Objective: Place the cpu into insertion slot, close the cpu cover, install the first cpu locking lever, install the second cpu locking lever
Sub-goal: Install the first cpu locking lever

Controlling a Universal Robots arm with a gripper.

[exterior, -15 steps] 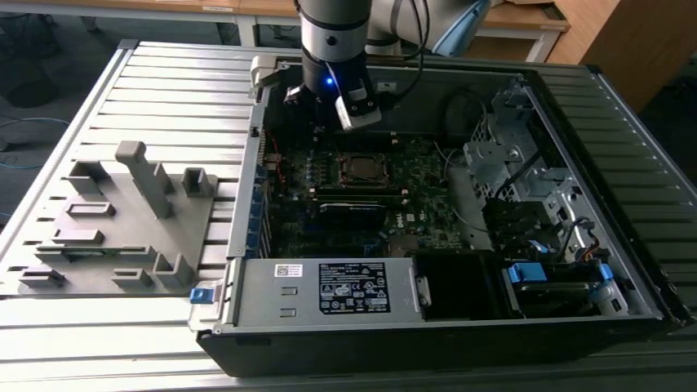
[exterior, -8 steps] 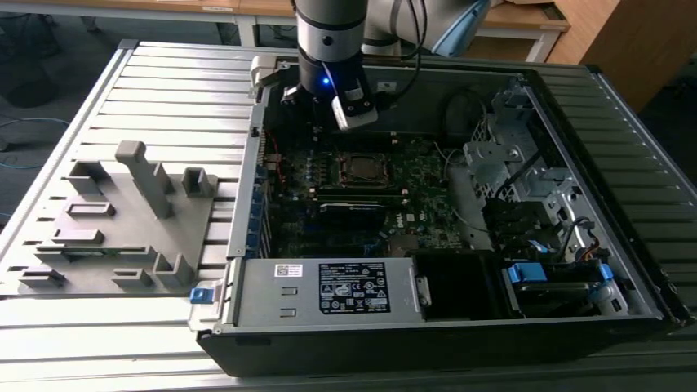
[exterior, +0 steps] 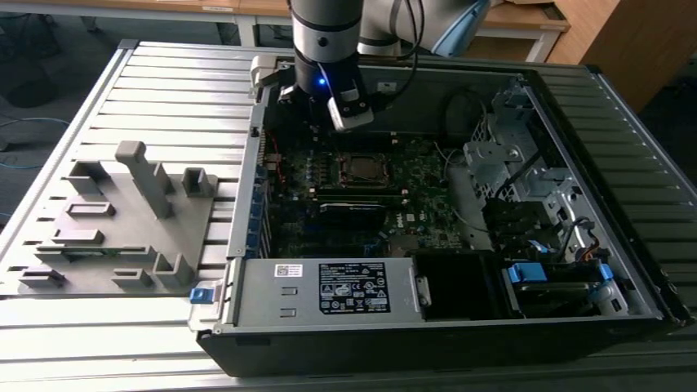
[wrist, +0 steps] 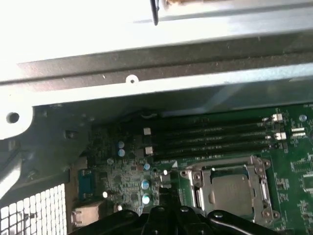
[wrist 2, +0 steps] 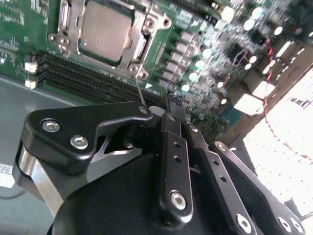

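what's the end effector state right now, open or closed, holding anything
end effector: closed, nothing seen in its grip, off to one side of the seated cpu

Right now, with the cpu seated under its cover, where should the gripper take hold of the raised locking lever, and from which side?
The locking lever: grip its free upper end, from above. In the second wrist view it is a thin rod rising off the socket corner by the cpu cover, so its tip likely stands clear, while its foot sits low on the crowded motherboard.
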